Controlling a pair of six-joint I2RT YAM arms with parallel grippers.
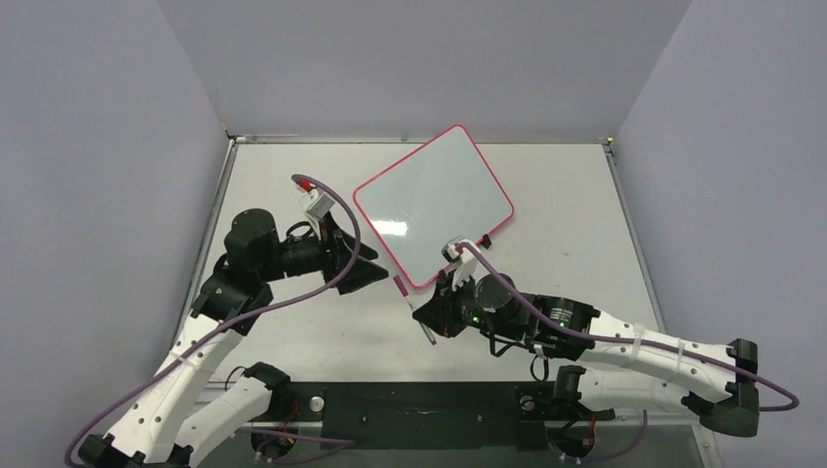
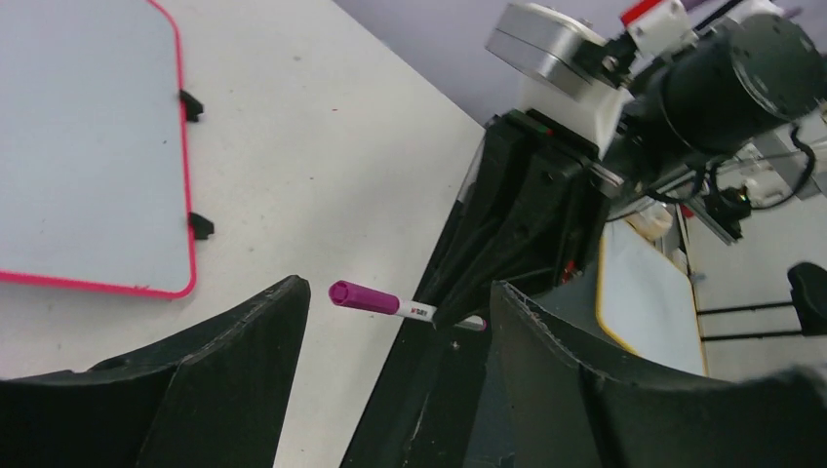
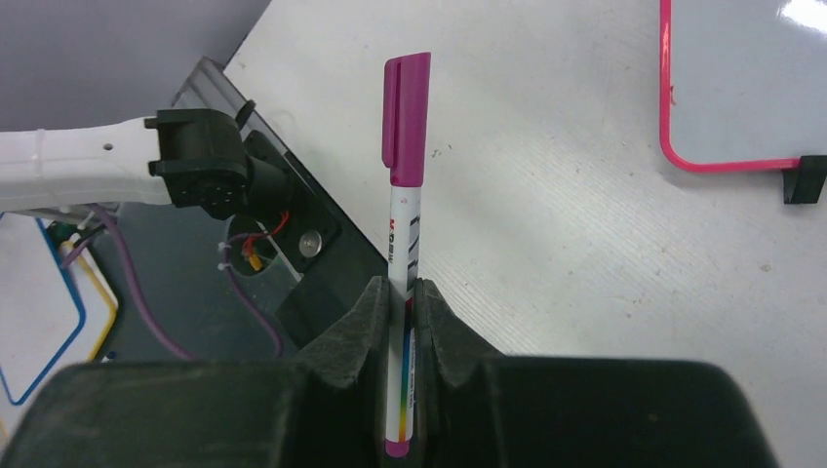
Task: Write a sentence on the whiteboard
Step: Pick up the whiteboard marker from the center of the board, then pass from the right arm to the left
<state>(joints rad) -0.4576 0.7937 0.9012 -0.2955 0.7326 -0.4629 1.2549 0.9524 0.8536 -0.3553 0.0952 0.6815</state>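
The whiteboard (image 1: 434,200) lies tilted on the table, white with a red-pink rim; its corner also appears in both wrist views (image 2: 88,136) (image 3: 751,78). No sentence shows on it; what I see of its surface is blank. My right gripper (image 1: 429,314) (image 3: 407,288) is shut on a white marker pen (image 3: 407,195) (image 1: 401,286), gripping the barrel, with the magenta cap on and pointing away from the jaws. My left gripper (image 1: 375,265) (image 2: 398,288) stands open just left of the board's near corner. The pen's capped end (image 2: 375,300) points into the gap between its fingers without touching them.
Small black clips (image 2: 200,226) (image 3: 805,180) stick out from the board's rim. The grey table (image 1: 585,214) is walled at the back and both sides. The left arm's base (image 3: 195,175) and cables sit at the near edge.
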